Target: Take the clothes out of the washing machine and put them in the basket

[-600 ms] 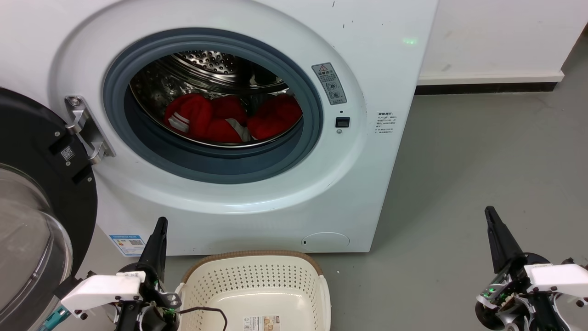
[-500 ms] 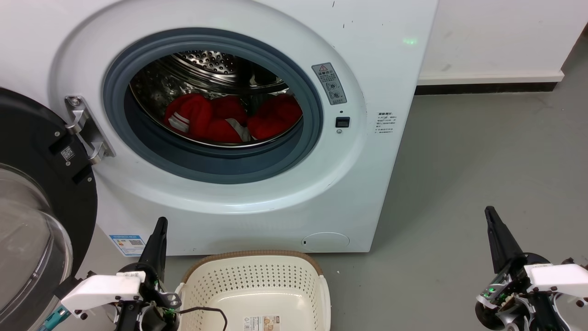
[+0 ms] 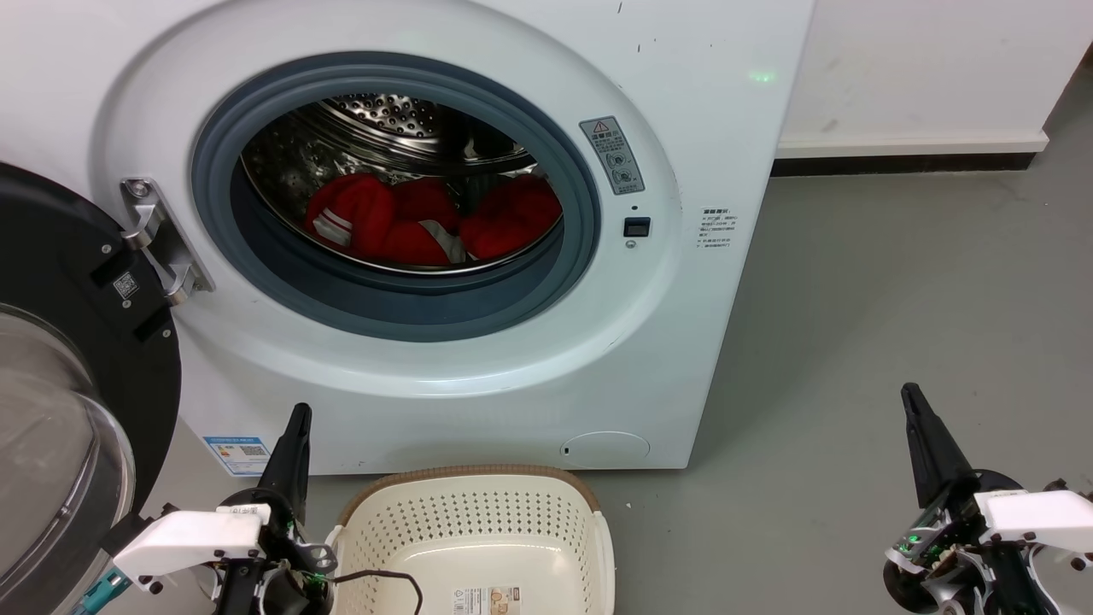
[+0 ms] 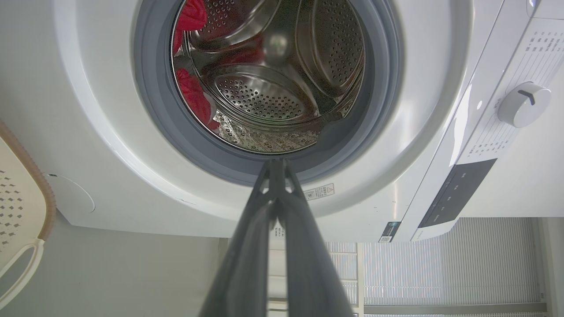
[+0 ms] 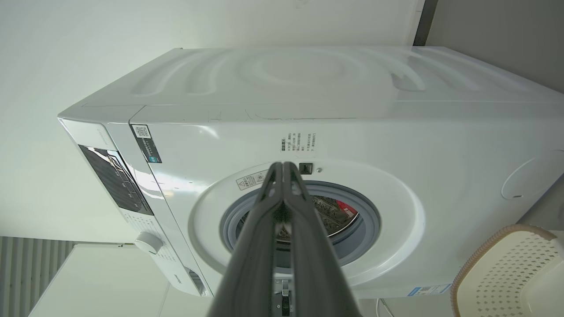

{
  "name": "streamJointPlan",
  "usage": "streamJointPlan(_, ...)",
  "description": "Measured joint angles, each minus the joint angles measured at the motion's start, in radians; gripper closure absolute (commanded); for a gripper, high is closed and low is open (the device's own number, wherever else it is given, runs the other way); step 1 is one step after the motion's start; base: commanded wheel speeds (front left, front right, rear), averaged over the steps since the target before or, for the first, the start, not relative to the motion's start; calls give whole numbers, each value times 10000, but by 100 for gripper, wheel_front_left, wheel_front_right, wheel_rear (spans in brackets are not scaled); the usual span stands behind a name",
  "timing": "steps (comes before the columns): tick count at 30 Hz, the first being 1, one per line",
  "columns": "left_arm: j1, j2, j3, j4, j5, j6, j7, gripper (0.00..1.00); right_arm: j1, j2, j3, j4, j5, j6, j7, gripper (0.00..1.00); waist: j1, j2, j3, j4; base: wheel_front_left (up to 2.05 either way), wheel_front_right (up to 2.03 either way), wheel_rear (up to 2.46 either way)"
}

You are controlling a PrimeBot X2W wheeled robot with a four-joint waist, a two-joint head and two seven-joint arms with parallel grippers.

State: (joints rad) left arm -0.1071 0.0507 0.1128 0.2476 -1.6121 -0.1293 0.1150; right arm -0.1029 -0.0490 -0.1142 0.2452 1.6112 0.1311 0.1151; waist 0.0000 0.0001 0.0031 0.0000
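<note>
Nothing has shifted since a moment ago: the clothes (image 3: 427,218) lie heaped in the drum (image 3: 384,115) of the washing machine (image 3: 512,367), whose door (image 3: 51,256) is swung open. Just before it on the floor stands the basket (image 3: 465,471). My left pincer (image 3: 301,410) and right pincer (image 3: 908,391) hover low, both clenched on nothing.

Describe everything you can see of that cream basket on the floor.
The basket is cream plastic with perforated walls, a brown woven-look rim and white side handles. It stands upright on the grey floor before the washing machine, below its open porthole. A label lies on its otherwise bare bottom. A black cable crosses its left edge.
</note>
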Motion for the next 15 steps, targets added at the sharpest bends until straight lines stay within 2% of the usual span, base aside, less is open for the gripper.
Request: streamJointPlan(15,0,0,0,0,0,0,0,100,0,0,0,0,0,-2,0,100,0,0,0,0,0,0,0)
